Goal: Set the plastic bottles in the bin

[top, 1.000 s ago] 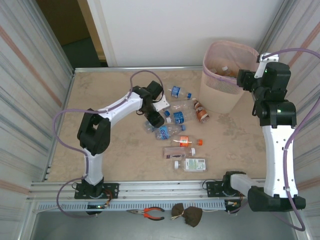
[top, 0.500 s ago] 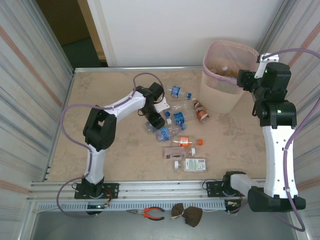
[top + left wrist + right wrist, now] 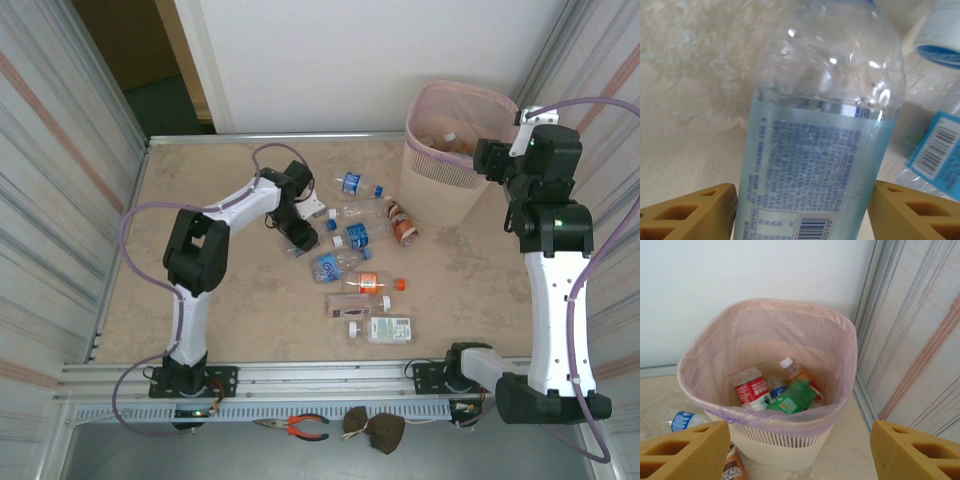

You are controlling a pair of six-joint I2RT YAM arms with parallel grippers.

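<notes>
Left pincer [image 3: 804, 192] is down low on the worktop [image 3: 190, 170] with one clear bottle [image 3: 815, 150], blue label, lying right between its fingers. Both fingers look pressed against the bottle's sides, about half spread. Can't tell how firm that squeeze is, and the bottle isn't lifted yet. Grabbing it across the fat labelled part makes sense to me, since that's where it's least likely to squirt out.

The other loose plastic bottles [image 3: 365, 282] lie scattered just off to the right of that pincer.

Right pincer [image 3: 800, 427] hangs wide open with nothing in it. The bin [image 3: 856, 340] is just ahead of it and below, and a few bottles [image 3: 751, 387] are already lying in the bottom. My guess is it's parked there so it stays clear of the pile.
</notes>
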